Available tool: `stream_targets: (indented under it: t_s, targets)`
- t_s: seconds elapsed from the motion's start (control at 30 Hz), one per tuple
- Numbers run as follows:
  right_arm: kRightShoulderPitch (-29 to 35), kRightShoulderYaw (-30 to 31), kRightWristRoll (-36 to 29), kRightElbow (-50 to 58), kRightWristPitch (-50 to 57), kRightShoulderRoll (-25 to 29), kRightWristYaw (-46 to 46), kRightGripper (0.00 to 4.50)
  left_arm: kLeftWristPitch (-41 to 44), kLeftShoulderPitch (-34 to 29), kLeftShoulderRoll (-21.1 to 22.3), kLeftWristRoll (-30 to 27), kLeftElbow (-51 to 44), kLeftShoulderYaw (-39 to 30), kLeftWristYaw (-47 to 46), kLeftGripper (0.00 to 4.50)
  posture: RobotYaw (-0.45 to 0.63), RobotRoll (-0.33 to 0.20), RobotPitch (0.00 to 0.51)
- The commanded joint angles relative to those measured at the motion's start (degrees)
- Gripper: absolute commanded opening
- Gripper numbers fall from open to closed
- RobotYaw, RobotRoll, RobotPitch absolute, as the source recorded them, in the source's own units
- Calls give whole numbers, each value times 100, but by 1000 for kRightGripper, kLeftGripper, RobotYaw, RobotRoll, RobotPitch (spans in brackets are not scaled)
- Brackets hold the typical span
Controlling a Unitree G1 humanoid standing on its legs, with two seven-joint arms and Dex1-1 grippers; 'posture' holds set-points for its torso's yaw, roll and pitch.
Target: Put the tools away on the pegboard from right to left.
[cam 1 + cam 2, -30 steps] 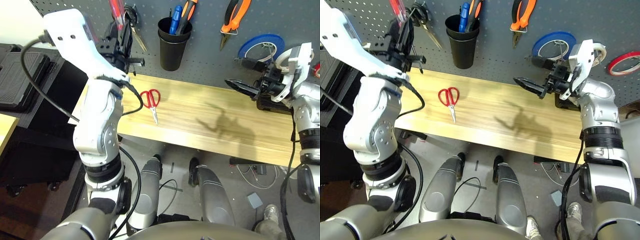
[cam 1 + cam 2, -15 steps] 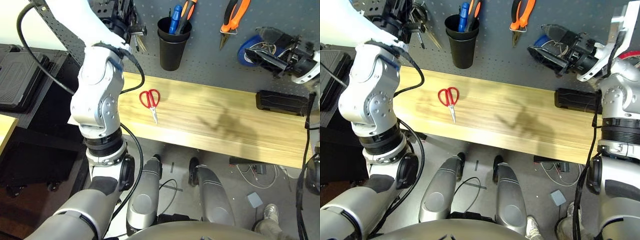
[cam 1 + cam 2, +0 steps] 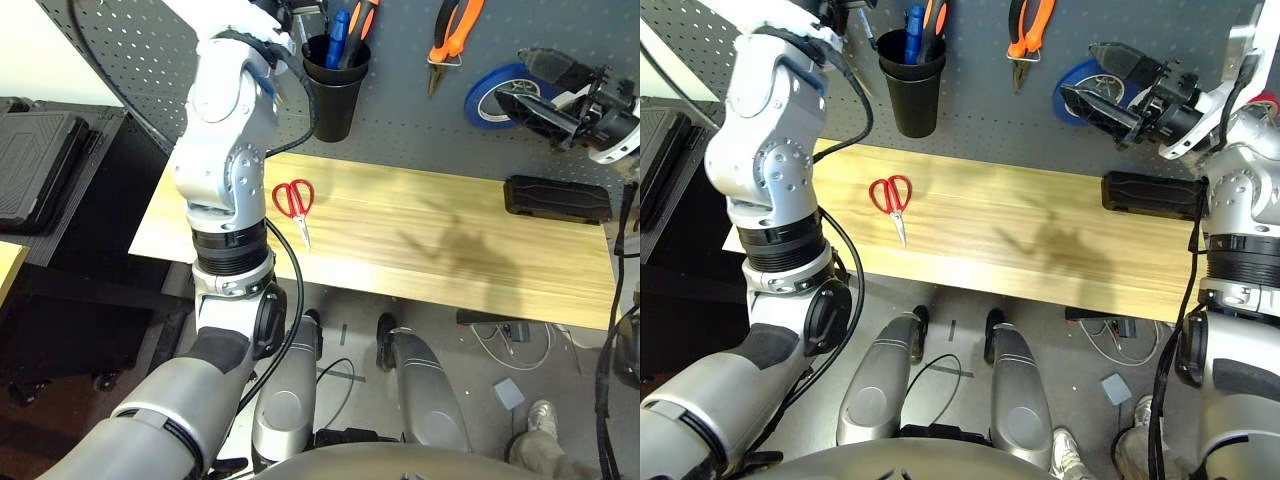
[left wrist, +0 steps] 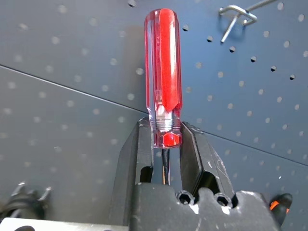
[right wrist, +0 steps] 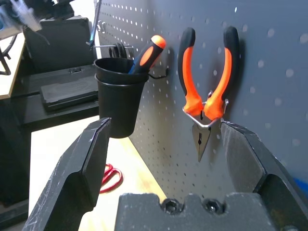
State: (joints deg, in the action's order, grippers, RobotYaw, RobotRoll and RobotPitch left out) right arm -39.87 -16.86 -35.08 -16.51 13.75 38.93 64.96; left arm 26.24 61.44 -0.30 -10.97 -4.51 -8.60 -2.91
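My left gripper (image 4: 166, 132) is shut on the red-handled screwdriver (image 4: 163, 72) at the base of its handle, and holds it right in front of the pegboard (image 3: 400, 130), high at the left. A bare metal hook (image 4: 236, 14) sits close by. The small red scissors (image 3: 293, 198) lie on the wooden table (image 3: 450, 260). The orange-and-black pliers (image 5: 207, 86) hang on a hook. My right gripper (image 3: 1092, 82) is open with nothing in it, raised near the board right of the pliers. A sliver of the red tape ring (image 3: 1269, 100) shows behind my right arm.
A black cup (image 3: 335, 85) on the board holds a blue-handled and an orange-handled tool. A blue tape roll (image 3: 497, 95) hangs beside my right gripper. A black case (image 3: 557, 198) lies at the table's far right. A dark cabinet stands left of the table.
My left arm has risen along the pegboard with the screwdriver. My right arm lifted from the black case to the board, then held still. The camera has shifted.
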Motion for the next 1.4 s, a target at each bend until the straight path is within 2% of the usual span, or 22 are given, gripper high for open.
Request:
stream_targets:
  t_s: [0.03, 0.2, 0.37, 0.7, 0.9, 1.07, 1.2, 1.33, 1.4]
  targets:
    - [155, -36, 27, 251, -88, -56, -120, 4500, -684, 312, 95, 31, 746, -34, 113, 826, 143, 0, 262]
    - [325, -46, -15, 500, -39, -91, -259, 4500, -1348, 405, 261, 119, 1723, 65, 353, 826, 128, 0, 260]
    - [355, -39, -16, 590, -43, -113, -366, 4500, -1501, 151, 301, 242, 1895, 293, 549, 826, 122, 0, 259]
    - [290, 91, 95, 486, -199, -281, -419, 4500, -1387, -119, 362, 301, 1546, 464, 638, 4464, 147, 0, 257]
    - [291, 188, 127, 512, -219, -409, -372, 4500, -992, -191, 512, 279, 782, 382, 506, 4464, 156, 0, 258]
    - [556, 382, 87, 777, -44, -453, -256, 4500, -129, -533, 749, 215, -414, 291, 387, 4464, 163, 0, 264]
    - [1043, 673, 31, 1256, 381, -349, -87, 4500, 755, -1065, 839, 71, -1541, 168, 238, 4464, 174, 0, 271]
    - [1501, 1059, 266, 1514, 361, -433, -36, 4500, 1406, -2071, 865, 169, -2395, 327, 176, 4464, 201, 0, 281]
    - [1619, 1263, 446, 1597, 287, -565, -192, 4500, 1560, -2610, 714, 115, -2590, 276, 91, 4464, 211, 0, 285]
